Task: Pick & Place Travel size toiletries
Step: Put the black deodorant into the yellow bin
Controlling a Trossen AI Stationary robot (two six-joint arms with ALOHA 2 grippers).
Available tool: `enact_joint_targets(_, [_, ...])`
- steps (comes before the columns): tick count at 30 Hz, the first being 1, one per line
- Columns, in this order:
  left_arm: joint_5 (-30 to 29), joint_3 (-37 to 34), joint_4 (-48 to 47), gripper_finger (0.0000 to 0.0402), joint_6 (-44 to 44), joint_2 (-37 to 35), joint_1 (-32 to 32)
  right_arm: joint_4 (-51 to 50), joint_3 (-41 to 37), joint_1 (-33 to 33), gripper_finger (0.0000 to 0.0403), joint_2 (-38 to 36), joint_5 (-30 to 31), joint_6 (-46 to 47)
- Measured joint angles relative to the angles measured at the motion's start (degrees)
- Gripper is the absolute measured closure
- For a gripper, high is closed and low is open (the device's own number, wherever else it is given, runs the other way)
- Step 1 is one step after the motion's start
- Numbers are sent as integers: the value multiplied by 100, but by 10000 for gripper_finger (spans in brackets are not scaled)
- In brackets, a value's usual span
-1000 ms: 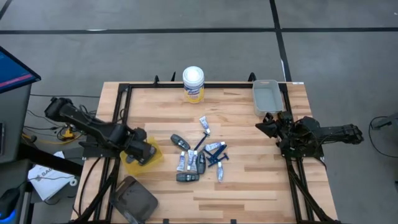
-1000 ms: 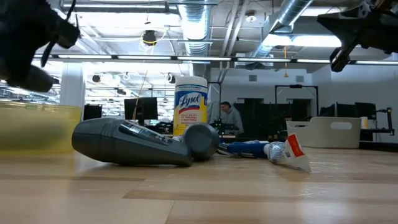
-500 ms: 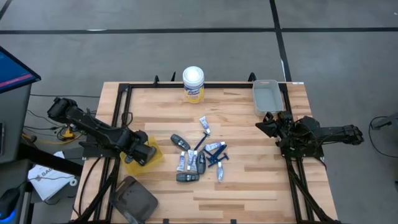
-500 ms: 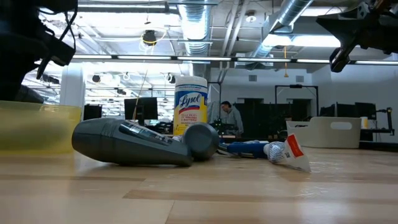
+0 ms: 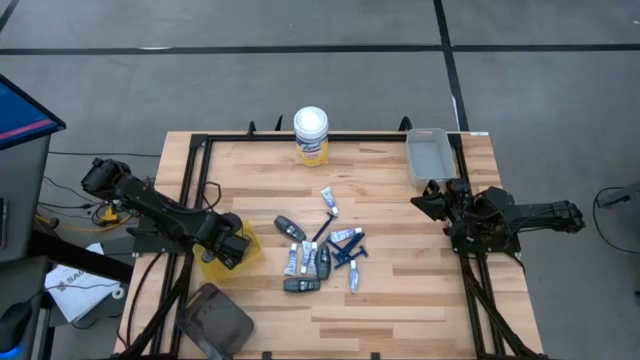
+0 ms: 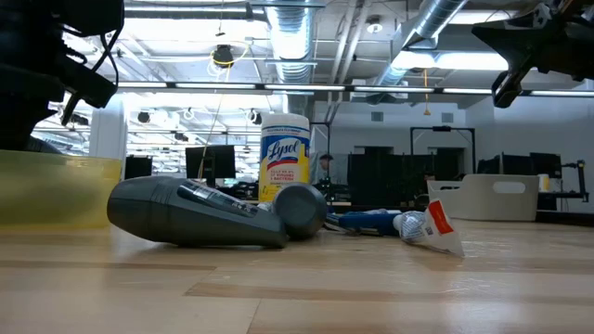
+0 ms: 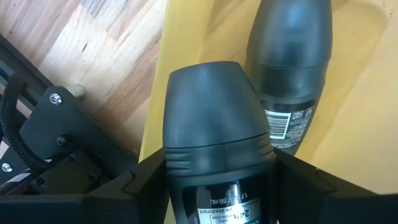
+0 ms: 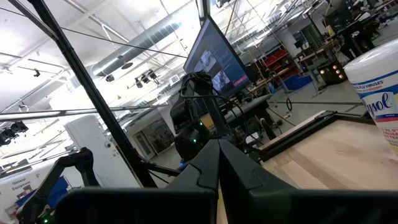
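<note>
Small white tubes, dark grey sticks and thin blue razors lie in a loose pile (image 5: 320,250) at mid-table; in the low view a grey stick (image 6: 195,213) and a tube (image 6: 432,227) lie on their sides. My left gripper (image 5: 232,245) is above the yellow bin (image 5: 212,264) at the table's left and is opening around a dark grey stick (image 7: 214,124). A second grey stick (image 7: 289,62) lies on the floor of the yellow bin (image 7: 193,31). My right gripper (image 5: 425,203) is shut and hangs above the table's right side (image 8: 217,146), touching nothing. My left gripper is opening around the dark grey stick at its body (image 7: 217,186), just behind the cap, one finger (image 7: 143,183) on each side. The fingers come from above, slanting down into the bin. The stick is lifted clear, with its cap end (image 7: 211,99) beyond the fingertips and over the bin floor.
A tall white canister with a yellow label (image 5: 311,135) stands at the far edge. A grey bin (image 5: 428,157) sits at the far right corner, just beyond the right gripper. A dark lid-like object (image 5: 215,320) lies on the table at the near left corner. A black frame rims the table.
The left arm has shifted a little over the yellow bin, toward the near edge, now opening around the stick. The right arm and the pile have kept still.
</note>
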Motion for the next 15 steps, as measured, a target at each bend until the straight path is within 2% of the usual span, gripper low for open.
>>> enact_joint_targets(15, [164,121,226,112,40,-83,80,0,0,0,403,0,0,0])
